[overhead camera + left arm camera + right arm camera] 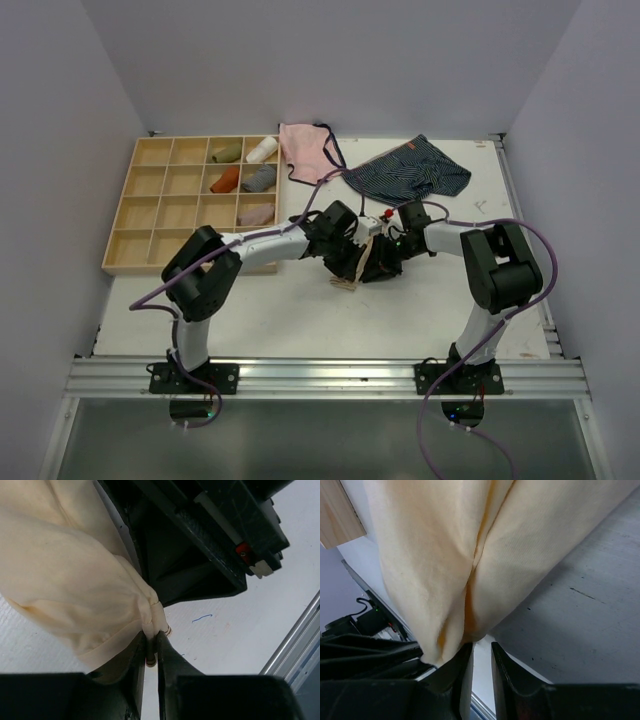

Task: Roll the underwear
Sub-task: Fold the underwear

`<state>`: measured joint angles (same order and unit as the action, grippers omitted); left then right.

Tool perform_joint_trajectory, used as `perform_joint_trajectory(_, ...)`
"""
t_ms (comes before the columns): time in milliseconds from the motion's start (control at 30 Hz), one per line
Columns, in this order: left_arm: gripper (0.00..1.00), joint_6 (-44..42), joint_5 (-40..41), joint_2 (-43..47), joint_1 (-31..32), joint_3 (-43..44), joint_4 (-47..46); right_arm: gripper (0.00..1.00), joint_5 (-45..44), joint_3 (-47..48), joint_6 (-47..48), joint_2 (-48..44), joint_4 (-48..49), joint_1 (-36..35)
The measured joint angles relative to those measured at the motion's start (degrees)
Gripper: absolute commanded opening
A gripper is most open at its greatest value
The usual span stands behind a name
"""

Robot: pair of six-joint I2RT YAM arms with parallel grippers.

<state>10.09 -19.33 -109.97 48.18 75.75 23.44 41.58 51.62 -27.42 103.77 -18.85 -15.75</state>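
Underwear, place: the underwear [356, 268] is held up by the left gripper over the middle of the table [300, 315], in front of both arm bases.
Underwear, colour: plain pale peach-beige, and creamier in the wrist views [75, 580] [445, 555].
Underwear, texture: a soft, matte, fine-knit cloth with a thin stitched hem along one edge.
Underwear, shape: it is bunched into a loose pouch. Long folds run down it and narrow to a gathered point at each set of fingers.
Left gripper: the left gripper [154, 639] has its dark fingers pressed together, pinching a puckered corner of the hem.
Right gripper: the right gripper [481, 647] has its jaws almost together, and the folds of the cloth converge into the narrow slit at the tips, but it is not clamped there.
Gripper bodies: hard black plastic with angular edges. The right one shows a small red part in the left wrist view.
Table surface: white, matte and lightly scuffed, with a small blue pen mark [202, 617].
Wooden tray [130, 215]: light plywood divided into a square grid, at the far left. Several cells hold rolled cloths in olive, white, orange, grey and pale pink.
Pink pair [303, 150]: lies flat at the far edge, with dark trim.
Navy striped pair [410, 170]: spread out to the right of the pink pair.
Rail [320, 375]: ribbed aluminium along the near edge.
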Motion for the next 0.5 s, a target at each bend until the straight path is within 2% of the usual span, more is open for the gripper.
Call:
perform_joint_trajectory(167, 0.34, 0.28, -0.04, -2.51, 0.02, -0.02, -0.92, 0.25, 0.04, 0.02, 0.39, 0.0, -0.22, 0.0)
perform_joint_trajectory(267, 0.47, 0.15, -1.4, -2.75, 0.02, -0.57, -2.03, 0.27, 0.11, 0.7, 2.25, -0.22, -2.45, 0.57)
perform_joint_trajectory(300, 0.55, 0.11, -1.95, -2.67, 0.02, -0.87, -2.54, 0.3, 0.15, 1.01, 3.1, -0.59, -3.34, 1.14)
perform_joint_trajectory(367, 0.64, -0.31, -3.34, -1.95, 0.0, -2.16, -4.09, 0.31, 0.22, 1.6, 4.63, -1.97, -5.01, 3.1)
perform_joint_trajectory(500, 0.7, -1.68, -5.16, 0.11, 0.02, -5.38, -6.99, 0.33, -0.15, 5.38, 7.26, -4.72, -7.76, 9.51)
